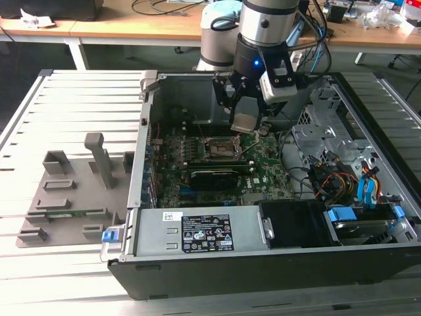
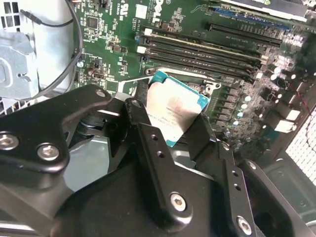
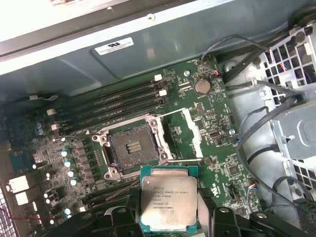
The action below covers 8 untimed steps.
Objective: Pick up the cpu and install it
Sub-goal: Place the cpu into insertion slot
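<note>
A slatted metal counter carries an open computer case laid on its side. Behind it runs a wooden counter strewn with cables and odds and ends. At the exterior view's left, a grey moulded fixture with upright posts rests on the slats just beside the case wall.

Inside the case the green motherboard lies flat. A labelled power supply sits along the near wall. A perforated drive cage with blue latches and bundled wires takes up the exterior view's right side.

The arm reaches down into the case. Its pincer is clamped on the cpu, and in the second wrist view the black fingers press its opposite edges. The chip is held tilted, with its silvery lid facing both wrist cameras. It hangs above the board, near the socket but clear of it.

In the first wrist view the socket lies open with its dark contact field exposed and its metal load frame folded back alongside. Rows of memory slots run next to the socket, with a coin battery near their end. Black cables drape over the metal cage at the board's edge, well apart from the socket.
</note>
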### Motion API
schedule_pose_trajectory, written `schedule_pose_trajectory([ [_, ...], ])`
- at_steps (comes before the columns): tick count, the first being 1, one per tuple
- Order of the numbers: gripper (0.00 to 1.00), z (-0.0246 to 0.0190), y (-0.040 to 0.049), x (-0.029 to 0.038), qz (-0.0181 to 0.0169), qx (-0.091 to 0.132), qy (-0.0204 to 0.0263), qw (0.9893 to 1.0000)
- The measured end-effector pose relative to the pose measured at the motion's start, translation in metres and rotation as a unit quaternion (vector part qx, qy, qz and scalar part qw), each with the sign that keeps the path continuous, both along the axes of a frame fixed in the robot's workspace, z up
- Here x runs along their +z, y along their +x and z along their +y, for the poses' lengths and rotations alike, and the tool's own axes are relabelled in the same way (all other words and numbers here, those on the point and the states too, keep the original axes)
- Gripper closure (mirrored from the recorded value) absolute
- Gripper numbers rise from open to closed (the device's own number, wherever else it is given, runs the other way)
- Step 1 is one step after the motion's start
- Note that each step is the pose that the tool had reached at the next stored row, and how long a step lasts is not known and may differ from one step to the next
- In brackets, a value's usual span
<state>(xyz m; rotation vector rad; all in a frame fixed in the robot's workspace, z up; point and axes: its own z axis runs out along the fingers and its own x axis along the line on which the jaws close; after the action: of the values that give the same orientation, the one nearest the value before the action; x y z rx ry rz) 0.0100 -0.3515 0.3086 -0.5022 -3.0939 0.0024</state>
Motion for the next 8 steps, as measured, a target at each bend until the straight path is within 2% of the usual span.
schedule_pose_trajectory([
  [3,0.45,0.0,0.0,-0.0002,0.0,-0.022,0.0,0.9998],
  [8,0.45,0.0,0.0,-0.0005,0.0,-0.056,-0.0001,0.9984],
])
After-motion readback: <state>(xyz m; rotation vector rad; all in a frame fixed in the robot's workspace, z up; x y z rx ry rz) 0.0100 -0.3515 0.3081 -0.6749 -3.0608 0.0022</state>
